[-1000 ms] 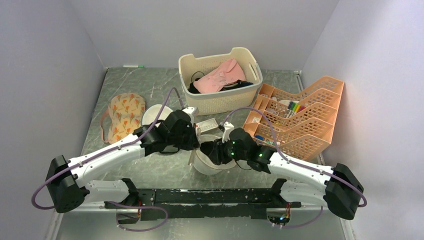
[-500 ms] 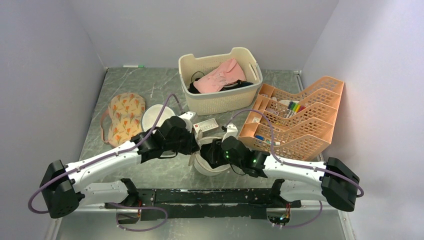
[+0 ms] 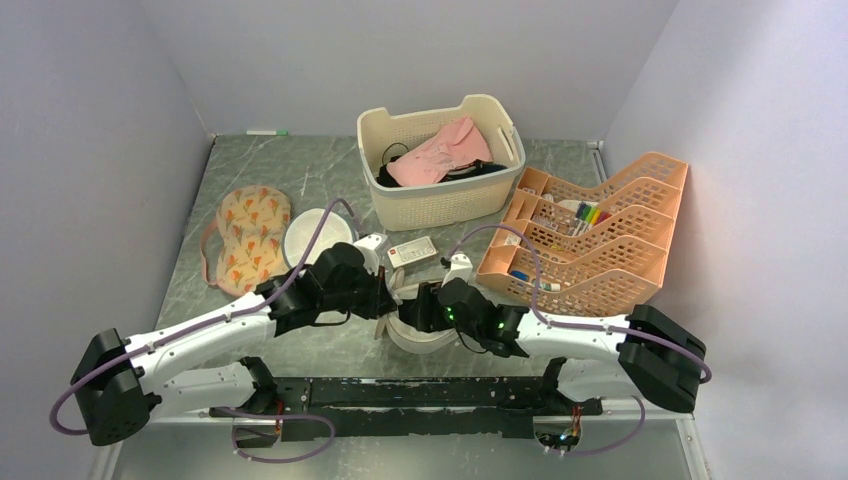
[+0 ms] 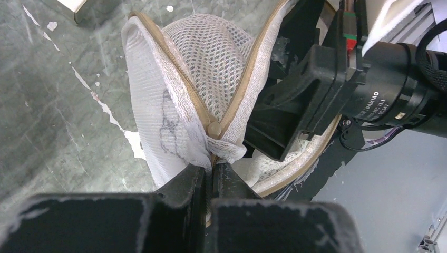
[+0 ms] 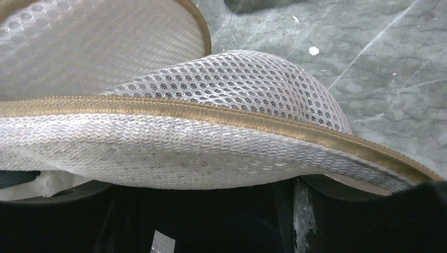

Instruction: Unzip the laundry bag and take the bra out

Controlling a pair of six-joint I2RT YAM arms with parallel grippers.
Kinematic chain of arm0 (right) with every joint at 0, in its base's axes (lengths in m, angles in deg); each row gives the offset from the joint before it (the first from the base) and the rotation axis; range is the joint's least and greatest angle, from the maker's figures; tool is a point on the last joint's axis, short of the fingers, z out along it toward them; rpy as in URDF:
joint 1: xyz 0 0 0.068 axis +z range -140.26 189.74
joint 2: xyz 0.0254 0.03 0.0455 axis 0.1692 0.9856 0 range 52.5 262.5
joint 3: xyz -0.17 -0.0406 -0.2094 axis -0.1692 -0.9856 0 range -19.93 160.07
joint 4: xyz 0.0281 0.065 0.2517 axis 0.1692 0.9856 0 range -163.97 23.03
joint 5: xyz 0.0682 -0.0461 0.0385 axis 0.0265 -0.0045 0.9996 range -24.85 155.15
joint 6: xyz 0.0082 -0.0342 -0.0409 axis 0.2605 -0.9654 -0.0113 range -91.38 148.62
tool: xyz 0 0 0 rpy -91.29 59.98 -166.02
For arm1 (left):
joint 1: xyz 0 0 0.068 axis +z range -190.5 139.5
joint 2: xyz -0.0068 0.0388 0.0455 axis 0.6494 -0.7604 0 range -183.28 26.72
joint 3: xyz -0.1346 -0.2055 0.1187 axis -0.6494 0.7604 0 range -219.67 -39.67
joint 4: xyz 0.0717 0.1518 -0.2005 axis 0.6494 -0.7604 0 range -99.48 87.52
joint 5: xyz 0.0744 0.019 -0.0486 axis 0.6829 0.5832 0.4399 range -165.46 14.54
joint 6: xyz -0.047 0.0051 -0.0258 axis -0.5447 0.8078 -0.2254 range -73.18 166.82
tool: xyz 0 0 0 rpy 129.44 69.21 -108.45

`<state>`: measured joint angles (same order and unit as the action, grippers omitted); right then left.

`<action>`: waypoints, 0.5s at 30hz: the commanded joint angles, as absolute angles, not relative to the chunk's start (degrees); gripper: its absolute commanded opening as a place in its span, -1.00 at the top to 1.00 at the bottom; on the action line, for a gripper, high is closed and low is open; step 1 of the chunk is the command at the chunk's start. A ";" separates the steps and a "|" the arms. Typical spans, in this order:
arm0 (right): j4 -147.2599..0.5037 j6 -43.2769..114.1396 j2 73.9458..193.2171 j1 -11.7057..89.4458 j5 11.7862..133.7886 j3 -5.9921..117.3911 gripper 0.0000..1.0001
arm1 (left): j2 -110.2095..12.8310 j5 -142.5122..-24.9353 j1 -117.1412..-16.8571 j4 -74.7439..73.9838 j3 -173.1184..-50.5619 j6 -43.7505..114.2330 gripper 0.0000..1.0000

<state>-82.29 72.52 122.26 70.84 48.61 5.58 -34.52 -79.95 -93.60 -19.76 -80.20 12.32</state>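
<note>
The laundry bag [image 3: 418, 335] is white mesh with a beige zip band and sits near the table's front edge between both grippers. My left gripper [image 3: 388, 303] is shut on the zip pull [image 4: 213, 158], just below the slider [image 4: 213, 128]. The zip is open above the slider, with the two beige tapes spread apart. The bag's own white mesh shows at the opening. My right gripper [image 3: 420, 315] is part open at the bag's side wall. Its black fingers [image 4: 287, 113] show in the left wrist view. In the right wrist view the mesh [image 5: 221, 147] drapes over its fingertips.
A cream basket [image 3: 440, 205] with pink clothes stands behind. An orange organizer [image 3: 600, 250] stands at the right. A plain white round mesh bag [image 3: 312, 232] and floral pads [image 3: 250, 235] lie at the left. A small white box [image 3: 412, 250] lies just behind the grippers.
Both grippers have drawn back toward the near edge and lowered, with the bag between them. The plain white round bag and the small box are more uncovered.
</note>
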 commanded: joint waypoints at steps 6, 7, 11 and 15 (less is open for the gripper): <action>-89.83 69.74 123.78 71.09 41.10 7.53 -0.31 | -33.48 -83.81 -94.03 -17.13 -79.71 13.15 0.86; -90.59 68.91 124.37 71.07 39.82 7.53 -0.30 | -33.45 -83.69 -94.03 -17.12 -79.84 13.21 0.86; -92.55 67.24 127.30 71.10 36.51 8.55 -0.28 | -32.84 -83.59 -94.05 -16.75 -79.92 13.43 0.86; -95.99 66.79 130.46 71.08 36.81 9.20 -0.24 | -33.40 -83.73 -94.03 -16.74 -80.21 13.38 0.86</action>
<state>-90.64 68.54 128.29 70.89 40.09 7.53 -33.84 -81.42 -93.60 -19.17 -79.59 12.60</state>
